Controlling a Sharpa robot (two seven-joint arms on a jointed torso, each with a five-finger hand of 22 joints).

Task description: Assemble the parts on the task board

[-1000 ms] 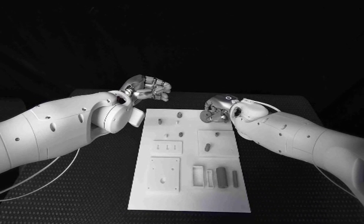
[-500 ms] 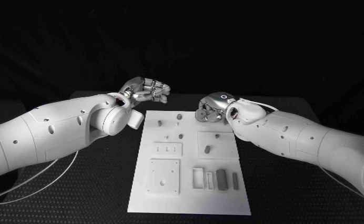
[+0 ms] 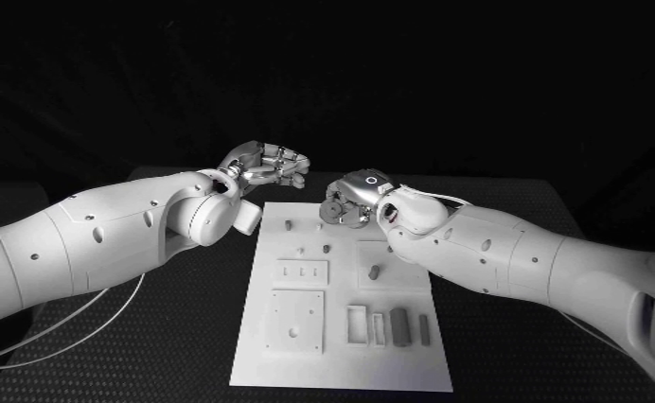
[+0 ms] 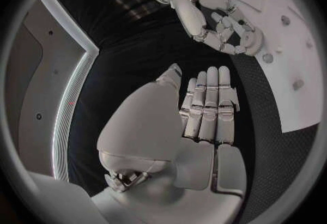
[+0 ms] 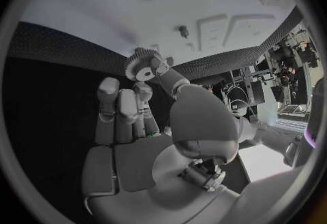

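Black table (image 3: pixel 164 327) carries the white task board (image 3: pixel 342 356); right hand (image 3: pixel 351 202) has shifted leftward over its far end. Its wrist view reveals a toothed gear (image 5: pixel 141 65) pinched at the fingertips; left hand (image 3: pixel 269 165) stays beside the board, fingers together, holding nothing.

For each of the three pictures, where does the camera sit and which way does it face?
Head view: from the robot's head, facing down at the board; both arms, left hand, right hand.
Left wrist view: behind the left hand, facing across the board's far end; the right hand too.
Right wrist view: behind the right hand, which holds a gear over the board.
All three share the board and the right hand.
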